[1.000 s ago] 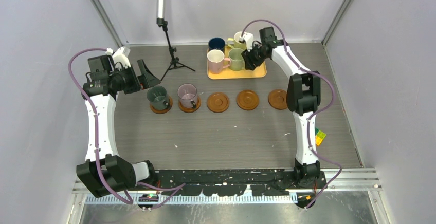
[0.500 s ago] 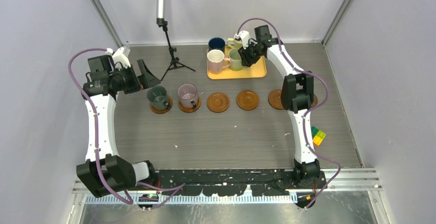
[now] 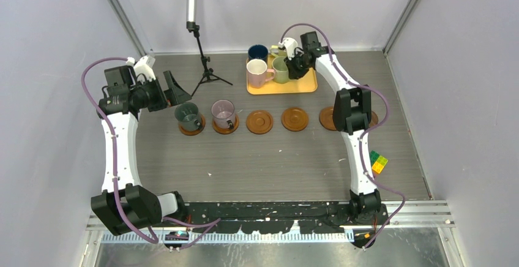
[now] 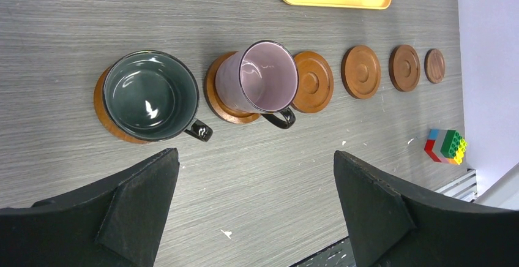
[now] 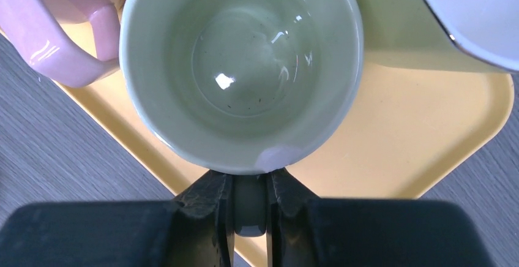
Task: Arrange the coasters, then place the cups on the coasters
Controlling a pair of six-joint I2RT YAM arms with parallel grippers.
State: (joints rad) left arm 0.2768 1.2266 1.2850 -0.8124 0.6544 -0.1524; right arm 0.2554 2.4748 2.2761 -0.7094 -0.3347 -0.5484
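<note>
The left pincer (image 4: 254, 163) hangs wide apart above the grey table (image 4: 367, 175). Beyond it, 6 round brown wooden coasters (image 4: 361, 71) lie in 1 row. The dark green ceramic cup (image 4: 150, 94) and the mauve ceramic cup (image 4: 260, 77) sit on 2 of them; 4 are bare. Farther back, the right pincer (image 5: 250, 201) is clamped on the handle of the light green ceramic cup (image 5: 238, 65). This cup stands on the rectangular yellow-orange tray (image 5: 392, 132) with the pink cup (image 5: 55, 40), the pale yellow cup (image 5: 398, 40) and the navy blue cup (image 3: 257, 52). So 4 cups seem left to place. No writing is readable.

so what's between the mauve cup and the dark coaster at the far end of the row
Three empty coasters in a line, nothing else; the left wrist view shows it best.
</note>
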